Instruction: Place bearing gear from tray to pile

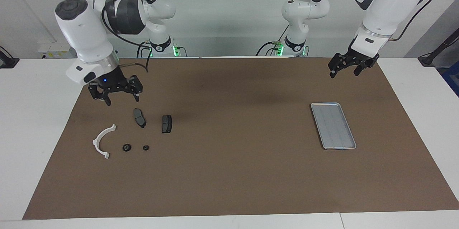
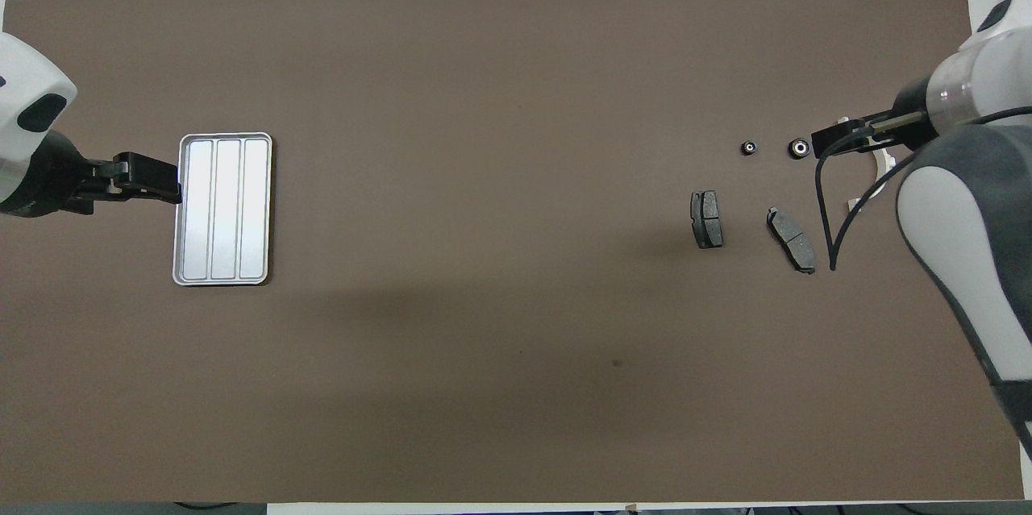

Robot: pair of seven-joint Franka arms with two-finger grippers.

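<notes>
The silver ribbed tray lies with nothing in it toward the left arm's end of the mat. The pile sits toward the right arm's end. It holds a white half-ring bracket, two dark brake pads and two small black bearing gears. All of these rest on the mat. My right gripper hangs open and holds nothing, raised above the mat beside the pile. My left gripper waits open in the air by the tray.
A brown mat covers most of the white table. In the overhead view the right arm hides part of the white bracket and part of the mat's edge at that end.
</notes>
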